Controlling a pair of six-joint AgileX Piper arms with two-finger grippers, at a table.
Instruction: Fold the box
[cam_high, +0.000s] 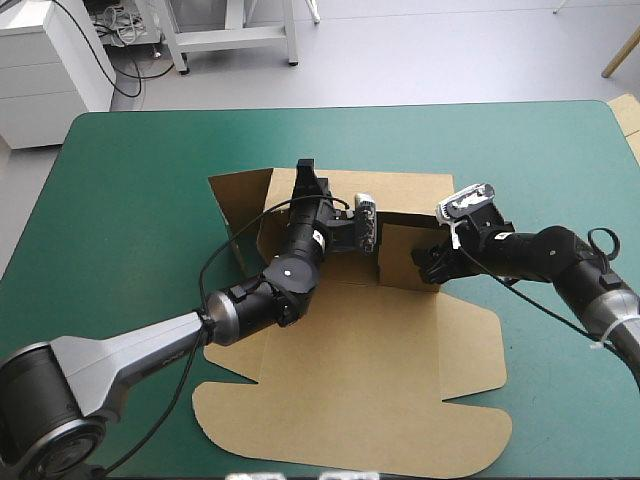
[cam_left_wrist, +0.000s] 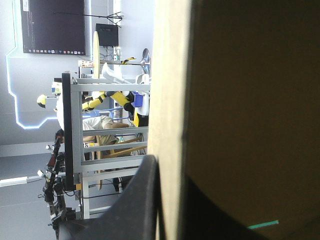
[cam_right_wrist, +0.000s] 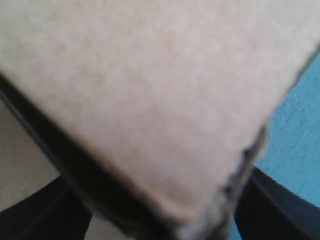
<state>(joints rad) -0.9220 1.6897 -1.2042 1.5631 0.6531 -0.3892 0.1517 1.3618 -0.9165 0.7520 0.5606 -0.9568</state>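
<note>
The brown box (cam_high: 350, 350) lies in the middle of the teal-green table (cam_high: 130, 180), its big lid flap flat toward the near edge and its walls raised at the far end. My left gripper (cam_high: 307, 178) reaches over the tray to the far wall, near its left corner. In the left wrist view the gripper (cam_left_wrist: 169, 172) is shut on the box (cam_left_wrist: 170, 75), one black finger (cam_left_wrist: 142, 200) on each side of the wall's edge. My right gripper (cam_high: 429, 264) is at the raised right wall. In its own view the gripper (cam_right_wrist: 165, 217) stands open around a corner of the box (cam_right_wrist: 150, 100).
A loose side flap (cam_high: 232, 195) angles out at the box's far left corner. The right side flap (cam_high: 470, 340) stands raised at the right gripper. Bare teal-green cover (cam_right_wrist: 300, 115) shows beside the right gripper and all around the box.
</note>
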